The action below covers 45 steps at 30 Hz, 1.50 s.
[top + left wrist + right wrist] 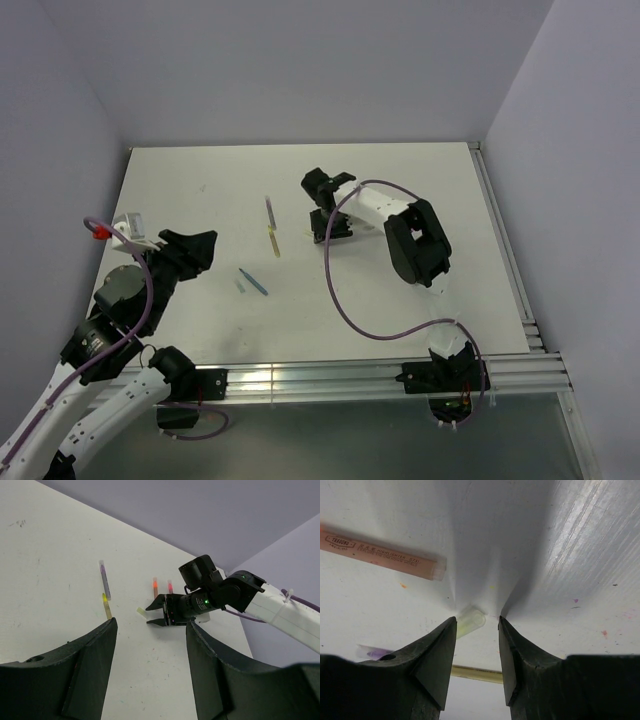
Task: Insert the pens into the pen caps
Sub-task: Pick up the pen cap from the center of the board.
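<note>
**Right gripper [476,621] lining up on the yellow-green cap [467,622], nothing grabbed yet**

Closest to the lens on the right wrist view are that gripper's two dark fingers [432,670]. They point down at the table [580,555] with a clear gap between them, so it's open and holding nothing. The cap lies on its side right at the tips. It's tucked against the finger on the left of that view rather than centred in the gap. To me that looks like a line-up for a pinch that needs a small sideways nudge first. Otherwise one finger could land on the cap and flick it away.

Pens around it:
- An orange pen [385,555] lies flat further ahead of the fingers and off to one side, well clear of the cap.
- From the left wrist view, a pink-red pen [170,586] sits just beside the orange one, beyond the right gripper.
- A purple pen [375,652] and a yellow pen [477,674] peek out back on the wrist side of the fingers, roughly end to end.

The left gripper [205,250] is wide open and empty too, well apart from the right one and facing it. A blue pen [254,282] lies just in front of it, with a small pale stub [240,287] right beside that, probably another cap. My guess is the left arm hangs back so the two don't crowd each other while the right one sorts out the cap.
</note>
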### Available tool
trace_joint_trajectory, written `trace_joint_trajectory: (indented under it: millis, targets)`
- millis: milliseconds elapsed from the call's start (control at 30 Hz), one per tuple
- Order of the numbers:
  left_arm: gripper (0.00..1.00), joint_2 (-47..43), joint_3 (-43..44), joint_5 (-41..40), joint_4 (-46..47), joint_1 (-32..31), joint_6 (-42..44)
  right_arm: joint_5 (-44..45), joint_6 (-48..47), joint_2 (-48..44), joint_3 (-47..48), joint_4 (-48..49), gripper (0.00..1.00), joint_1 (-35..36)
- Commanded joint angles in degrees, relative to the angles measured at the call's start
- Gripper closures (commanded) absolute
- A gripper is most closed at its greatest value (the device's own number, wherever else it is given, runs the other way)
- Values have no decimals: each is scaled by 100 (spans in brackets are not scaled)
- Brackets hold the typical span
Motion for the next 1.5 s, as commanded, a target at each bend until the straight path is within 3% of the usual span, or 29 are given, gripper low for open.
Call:
trace_joint_trajectory:
  millis: [0, 767, 933, 1200, 1333, 1467]
  targets:
    - [38, 82, 39, 82, 110, 25, 80, 224, 61, 86, 289, -347, 53, -40]
    - [38, 47, 13, 73, 101, 16, 72, -40, 325, 508, 791, -348, 53, 83]
    - [37, 47, 21, 64, 84, 16, 80, 21, 360, 464, 712, -383, 57, 83]
    - [37, 109, 13, 55, 84, 25, 54, 197, -43, 376, 422, -110, 97, 92]
    - [37, 161, -14, 55, 92, 25, 10, 522, -526, 157, 89, 178, 100, 92]
    - [38, 380, -101, 143, 136, 25, -130, 794, -1579, -142, -281, 680, 100, -48]
